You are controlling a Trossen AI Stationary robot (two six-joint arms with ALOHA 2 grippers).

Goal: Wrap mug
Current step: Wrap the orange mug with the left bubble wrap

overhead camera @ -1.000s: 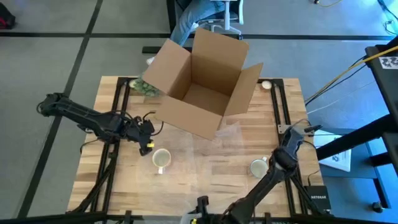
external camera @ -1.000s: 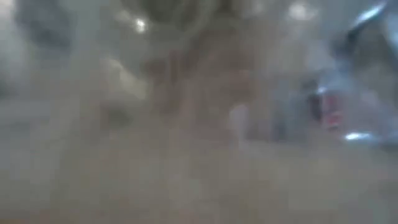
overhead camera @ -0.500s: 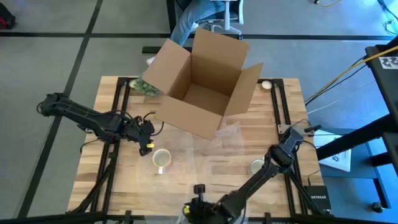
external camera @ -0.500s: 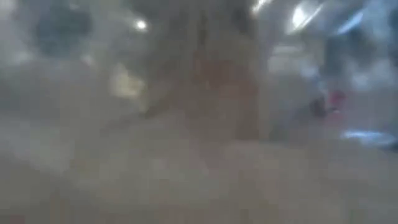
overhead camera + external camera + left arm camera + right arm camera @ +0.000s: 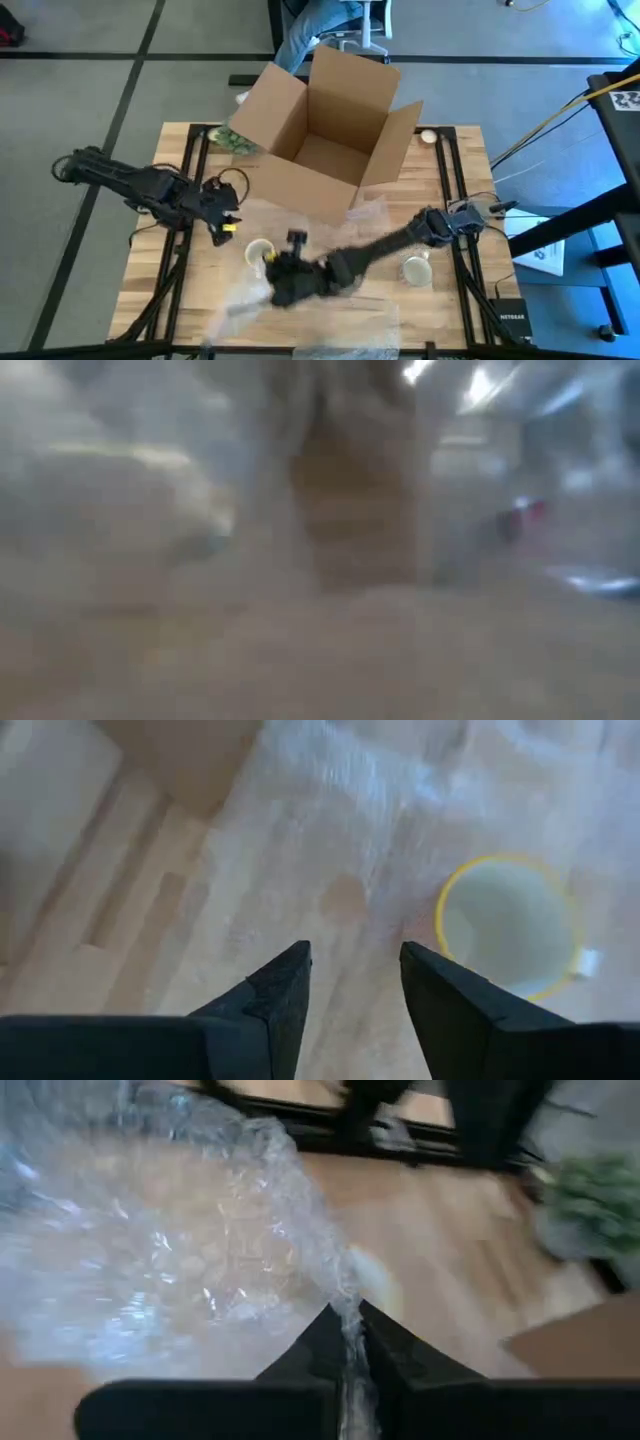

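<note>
Wood table (image 5: 470, 330); R gripper (image 5: 351, 1342) pinching bubble wrap (image 5: 150, 1250); L gripper (image 5: 355, 982) apart nr mug (image 5: 510, 925)

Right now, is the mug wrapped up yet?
Not yet. The right gripper has pinched the bubble wrap and is holding it beside the yellow-rimmed mug, which is bare. The left gripper hovers open near it. Covering the mug is left, and the second mug is untouched.

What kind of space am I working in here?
Probably a lab or workshop packing station: a wooden table on grey floor, an open cardboard box, bubble wrap pinched in the right gripper, and cabling at the side.
</note>
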